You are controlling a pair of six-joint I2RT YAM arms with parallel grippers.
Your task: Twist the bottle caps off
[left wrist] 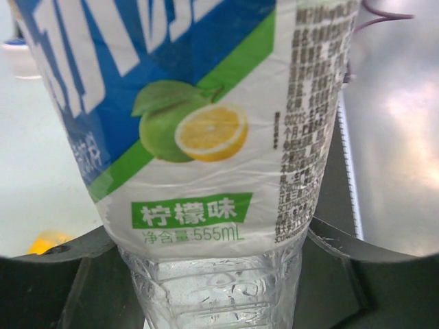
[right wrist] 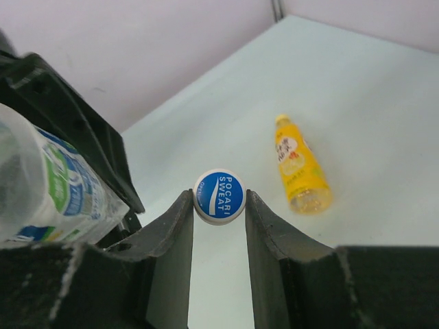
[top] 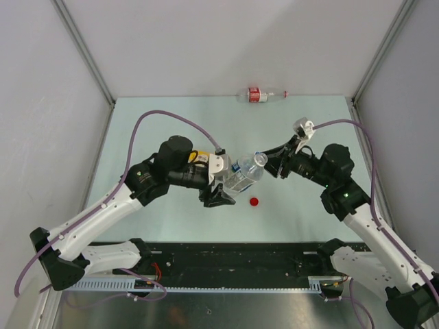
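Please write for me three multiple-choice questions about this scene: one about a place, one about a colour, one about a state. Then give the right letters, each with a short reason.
1. Where is the red cap?
A) loose on the table
B) screwed on a bottle
C) on the floor

2. What colour is the held cap in the right gripper?
A) yellow
B) red
C) blue

3. How is the yellow bottle placed?
A) standing upright
B) lying on its side
C) lifted by an arm

Answers:
1 A: the top view shows it alone on the bare surface, near the clear bottle that the left gripper holds.
2 C: the right wrist view shows it blue with white lettering, pinched between the fingers.
3 B: the right wrist view shows it flat on the table.
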